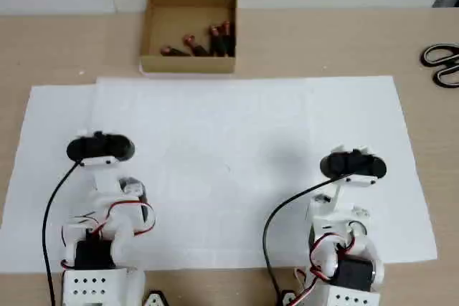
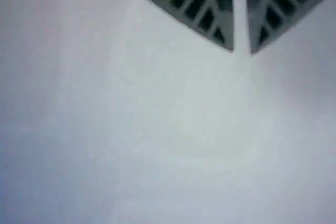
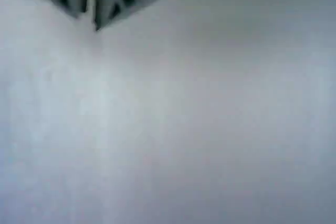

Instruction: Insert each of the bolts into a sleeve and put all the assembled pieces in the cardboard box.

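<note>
We are finding the cardboard box sitting at the far side of the wooden surface, just beyond the far edge of a white paper sheet. Inside it the assembled pieces are lying in a small cluster against the near wall, toward the corner on the scissors' side. They are showing dark bodies with reddish ends, and we are not able to count them with any certainty. A pair of black-handled scissors is resting on the surface off the sheet, well apart from the box.

Two arms are standing folded at the near edge of the sheet. One arm is sitting on the side away from the scissors and the other arm on the scissors' side. We are not able to tell from the wrist views which is left and which is right.

In the left wrist view we are seeing the left jaws drawn nearly together, with a thin slit between them, gripping nothing and hanging over plain white paper. In the right wrist view the right jaws are standing just as narrow, with a hairline gap between them, holding nothing above the sheet.
</note>
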Motion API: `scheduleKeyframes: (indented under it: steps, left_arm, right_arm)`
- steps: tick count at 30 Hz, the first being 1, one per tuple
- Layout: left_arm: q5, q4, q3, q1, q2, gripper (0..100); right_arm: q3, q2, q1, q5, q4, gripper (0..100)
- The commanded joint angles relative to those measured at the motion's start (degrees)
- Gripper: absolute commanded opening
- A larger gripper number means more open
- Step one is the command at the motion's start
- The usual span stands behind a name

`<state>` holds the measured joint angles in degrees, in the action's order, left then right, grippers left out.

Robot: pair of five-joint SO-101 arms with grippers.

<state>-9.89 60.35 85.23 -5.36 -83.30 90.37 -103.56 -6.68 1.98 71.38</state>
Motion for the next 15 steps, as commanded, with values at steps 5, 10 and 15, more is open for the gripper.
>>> scheduleKeyframes:
  steps: [5,10,15]
  left_arm:
    - [0.1,-1.4,1.6,0.1,-0.8,1]
    - [0.2,-1.2,1.6,0.4,-0.8,1]
    - [0.0,-1.1,1.6,0.4,-0.8,1]
  right_arm:
    - [1.1,-0.5,-0.2,0.4,-2.1,0.4]
    - [1.1,-0.5,-0.2,0.4,-2.1,0.4]
    - [1.1,-0.5,-0.3,0.4,-2.1,0.4]
